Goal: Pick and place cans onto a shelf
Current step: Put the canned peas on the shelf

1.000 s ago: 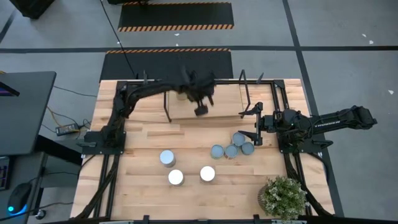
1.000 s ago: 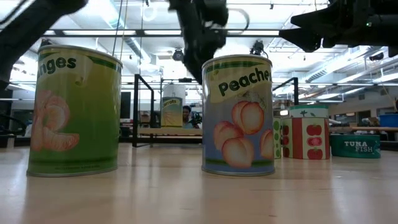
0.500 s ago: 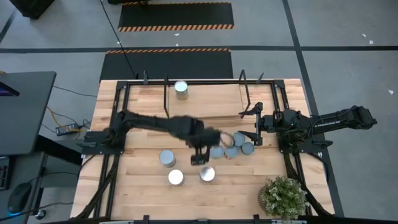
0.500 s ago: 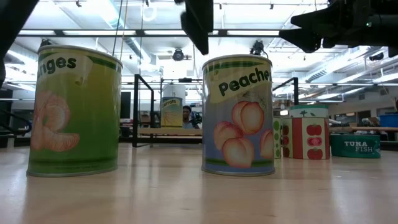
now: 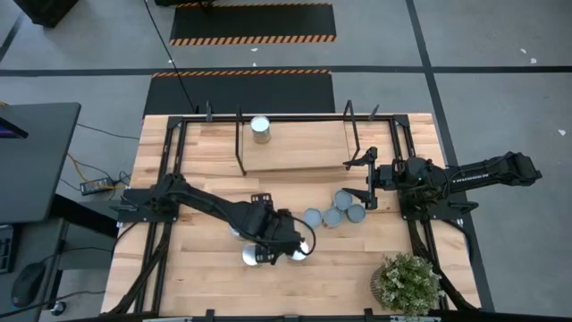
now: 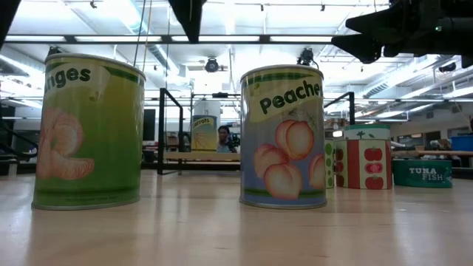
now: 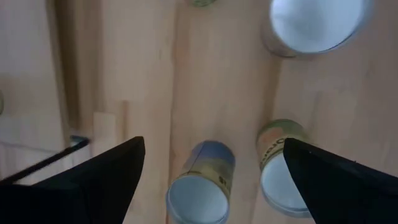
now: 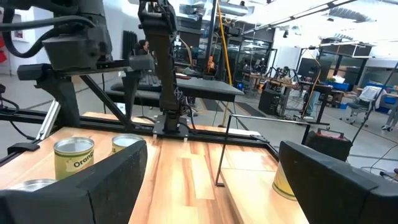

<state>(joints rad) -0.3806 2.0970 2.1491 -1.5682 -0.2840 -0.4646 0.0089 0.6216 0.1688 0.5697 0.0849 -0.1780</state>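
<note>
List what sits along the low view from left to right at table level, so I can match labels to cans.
Oranges can → far can on the shelf → Peaches can → tomato-print can → low Tuna Fish can.

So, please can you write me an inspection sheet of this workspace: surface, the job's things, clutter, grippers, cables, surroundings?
Surface: wooden table, bare wood around the items.
Job's things: one can stands on the shelf; the other cans remain on the table, four clustered near the right arm, the rest partly under the left arm.
Clutter: potted plant at the near right corner.
Grippers: left gripper open, above the front cans; right gripper open, waiting beside the shelf's right end.
Cables: a cable lies on the floor left of the table.
Surroundings: grey floor, striped mats, workshop behind.
</note>
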